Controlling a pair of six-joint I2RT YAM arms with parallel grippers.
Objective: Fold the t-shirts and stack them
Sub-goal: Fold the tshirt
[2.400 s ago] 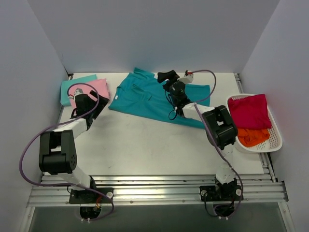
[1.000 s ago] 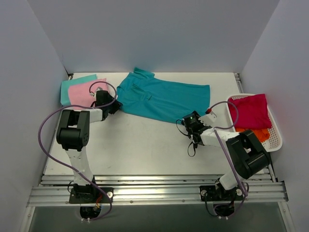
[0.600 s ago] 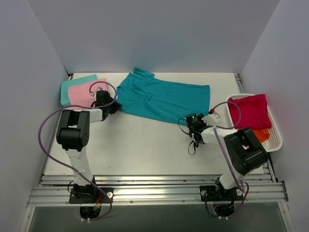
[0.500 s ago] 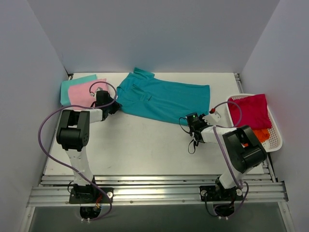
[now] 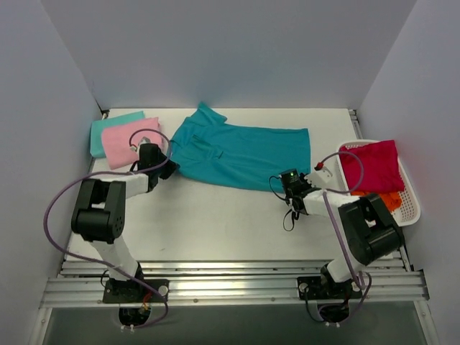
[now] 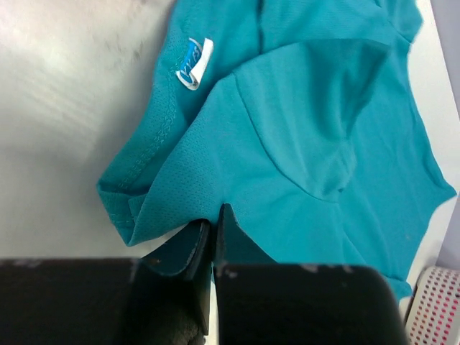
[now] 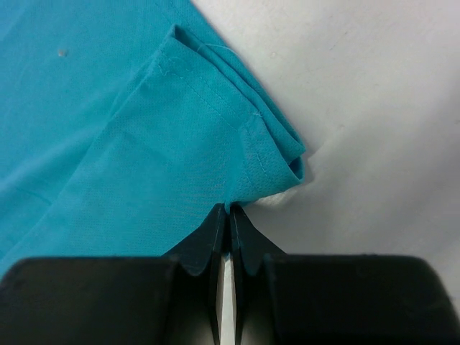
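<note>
A deep teal t-shirt [image 5: 241,151] lies spread across the back middle of the table. My left gripper [image 5: 167,169] is shut on its near left edge [image 6: 172,215], beside the collar with its white tag [image 6: 195,63]. At the shirt's near right corner, my right gripper [image 5: 290,181] is shut on the folded hem [image 7: 259,165]. A pink t-shirt [image 5: 126,140] lies folded on a pale aqua one [image 5: 108,126] at the back left. Crimson [image 5: 372,165] and orange [image 5: 377,203] t-shirts sit in the basket.
The white lattice basket [image 5: 411,208] stands at the right edge of the table, and its corner [image 6: 438,309] shows in the left wrist view. Grey walls close in the left, back and right. A metal rail [image 5: 230,269] runs along the near edge.
Both grippers have shut on the teal shirt's near edge. The shirt has shifted and straightened between them, and the left arm has drawn nearer.
</note>
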